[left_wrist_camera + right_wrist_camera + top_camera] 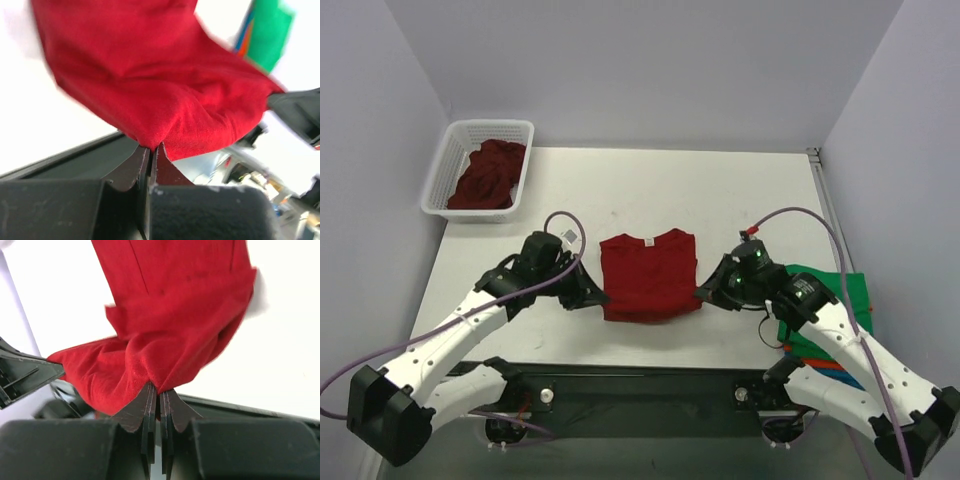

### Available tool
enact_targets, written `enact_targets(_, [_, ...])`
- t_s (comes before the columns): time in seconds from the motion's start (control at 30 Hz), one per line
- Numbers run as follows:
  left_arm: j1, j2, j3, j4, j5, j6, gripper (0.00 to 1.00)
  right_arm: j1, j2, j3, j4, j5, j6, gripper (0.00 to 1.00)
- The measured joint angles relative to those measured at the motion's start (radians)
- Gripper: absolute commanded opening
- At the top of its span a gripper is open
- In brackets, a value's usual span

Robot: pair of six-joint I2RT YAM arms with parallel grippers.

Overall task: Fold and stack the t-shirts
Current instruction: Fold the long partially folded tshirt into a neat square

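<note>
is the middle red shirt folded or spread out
Partly folded: the red shirt is a rectangle, no sleeves out, near corners pinched by the left gripper and right gripper.

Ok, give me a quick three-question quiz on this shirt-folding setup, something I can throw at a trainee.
1. True or false: the left gripper and the right gripper are both shut on the red shirt.
2. What lies in the white basket? A: dark red cloth, crumpled. B: blue towels. C: a bottle.
3. Fill in: the top of the pile by the right arm is ___.

Key: 1 true; 2 A; 3 green.
</note>
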Motion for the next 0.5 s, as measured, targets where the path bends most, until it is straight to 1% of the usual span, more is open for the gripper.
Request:
enact_targets(0.17, [0.116,0.169,0.111,0.123,0.081,-0.003,0.0,-0.189,0.171,0.122,0.031,-0.12,-0.083,0.0])
enact_targets(0.2, [0.145,0.216,0.132,0.163,0.105,-0.008,0.0,-0.235,0.228,0.159,0.041,-0.151,-0.1,0.0])
enact_targets(0.3, [0.224,0.361,0.196,0.254,0.15,-0.029,0.0,-0.346,0.395,0.258,0.094,-0.236,-0.137,0.06])
enact_targets(0.33, [0.248,0.419,0.227,0.273,0.16,-0.033,0.0,-0.377,0.464,0.307,0.099,-0.264,-0.146,0.1])
enact_targets(0.37, [0.268,0.479,0.264,0.296,0.166,-0.036,0.0,-0.404,0.54,0.36,0.114,-0.294,-0.158,0.19])
enact_targets(0.4, [0.292,0.554,0.315,0.316,0.171,-0.039,0.0,-0.431,0.643,0.437,0.128,-0.327,-0.17,0.22])
enact_targets(0.43, [0.307,0.611,0.353,0.33,0.173,-0.039,0.06,-0.449,0.733,0.518,0.133,-0.356,-0.182,0.3])
enact_targets(0.47, [0.325,0.68,0.407,0.343,0.179,-0.035,0.24,-0.465,0.824,0.597,0.153,-0.387,-0.195,0.44])
enact_targets(0.5, [0.347,0.769,0.482,0.352,0.185,-0.021,0.33,-0.479,0.913,0.671,0.175,-0.414,-0.205,0.52])
